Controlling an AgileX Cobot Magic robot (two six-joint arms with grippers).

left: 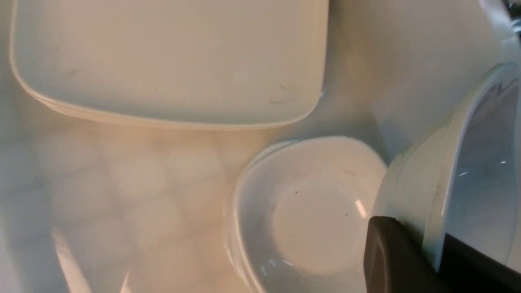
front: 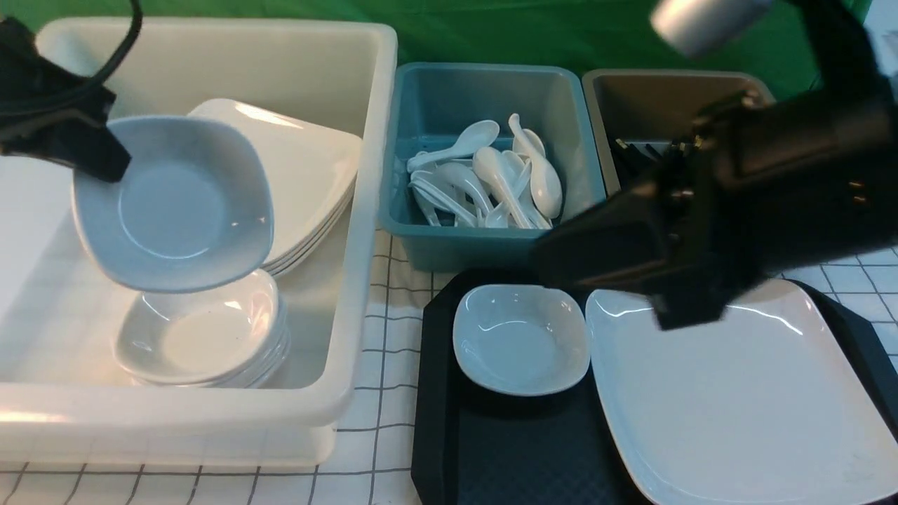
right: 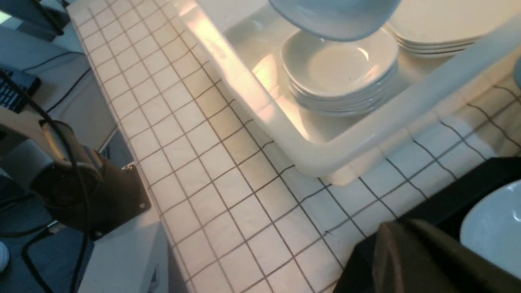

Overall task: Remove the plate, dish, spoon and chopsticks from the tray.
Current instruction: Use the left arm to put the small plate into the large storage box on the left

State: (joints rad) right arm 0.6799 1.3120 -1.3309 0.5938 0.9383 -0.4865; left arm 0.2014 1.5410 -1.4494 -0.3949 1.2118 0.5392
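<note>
My left gripper is shut on the rim of a small white dish, which hangs tilted over the white bin, above a stack of like dishes. In the left wrist view the dish rim sits pinched between the black fingers. On the black tray rest another small dish and the large white plate. My right gripper hovers shut and empty above the tray's far edge, between that dish and the plate. Spoons lie in the teal bin, and black chopsticks in the brown bin.
The white bin also holds a stack of large plates. The teal bin and brown bin stand behind the tray. A checked cloth covers the table, whose edge and the left arm's base show in the right wrist view.
</note>
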